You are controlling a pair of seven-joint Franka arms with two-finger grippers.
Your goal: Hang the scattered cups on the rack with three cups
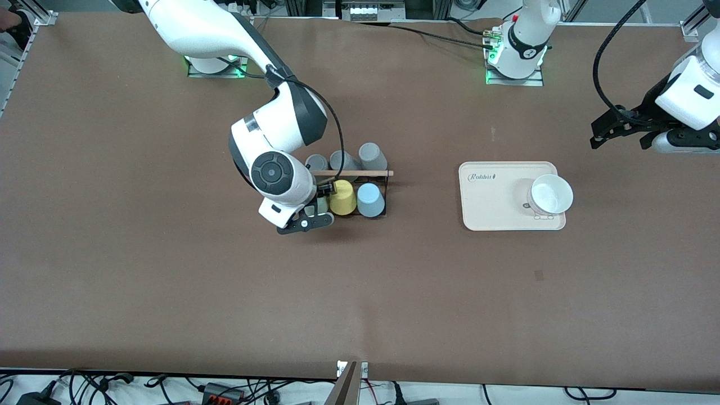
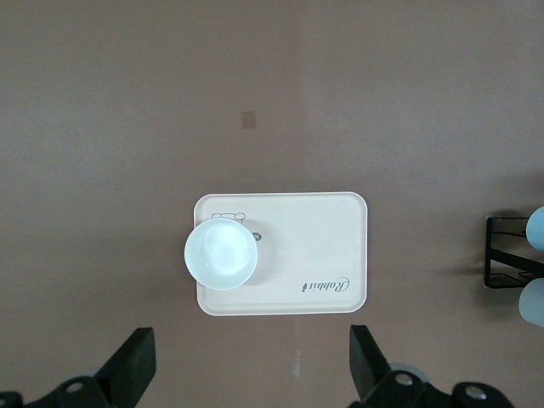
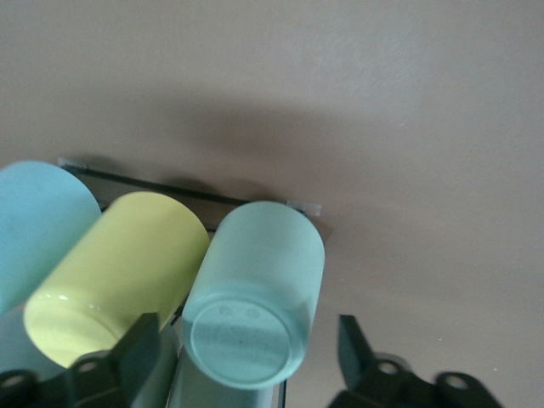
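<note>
The black wire rack (image 1: 385, 194) with a wooden rod (image 1: 360, 173) stands mid-table. On its side nearer the camera hang the light blue cup (image 1: 370, 200), a yellow cup (image 1: 342, 197) and the mint-green cup (image 3: 255, 293) in a row. In the front view the mint-green cup is mostly hidden by my right gripper (image 1: 318, 209). My right gripper (image 3: 242, 353) is open, its fingers either side of the mint-green cup's base, with a gap on one side. My left gripper (image 1: 619, 132) is open and empty, held up over the left arm's end of the table.
Three grey cups (image 1: 343, 161) hang on the rack's side farther from the camera. A cream tray (image 1: 495, 197) with a white bowl (image 1: 551, 194) lies toward the left arm's end; both show in the left wrist view (image 2: 314, 246), as does the rack's end (image 2: 501, 255).
</note>
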